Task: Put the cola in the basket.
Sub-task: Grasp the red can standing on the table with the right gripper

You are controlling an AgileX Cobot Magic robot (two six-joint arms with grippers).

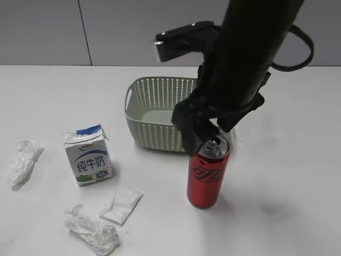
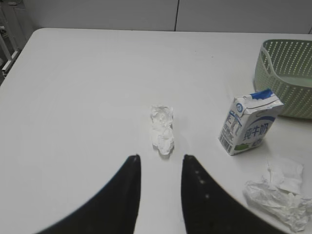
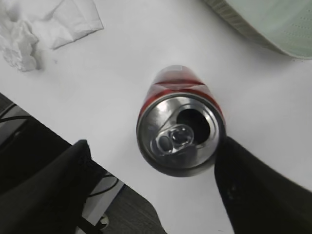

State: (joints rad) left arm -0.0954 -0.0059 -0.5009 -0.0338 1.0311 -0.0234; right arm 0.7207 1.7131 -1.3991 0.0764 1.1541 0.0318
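Observation:
The cola (image 1: 208, 178) is a tall red can that stands upright on the white table just in front of the basket (image 1: 154, 133), a pale green perforated tub that looks empty. My right gripper (image 1: 206, 137) hangs open right above the can's silver top. In the right wrist view the cola (image 3: 180, 131) sits between the spread fingers of the right gripper (image 3: 153, 145), closer to the right finger, with the basket (image 3: 273, 19) at the top right. My left gripper (image 2: 161, 157) is open and empty over bare table, and the basket (image 2: 287, 73) lies far to its right.
A white-and-blue milk carton (image 1: 88, 154) stands left of the cola. A crumpled tissue (image 1: 24, 160) lies at the far left, another (image 1: 90, 229) at the front, with a flat white packet (image 1: 122, 204) beside it. The table's front edge shows in the right wrist view.

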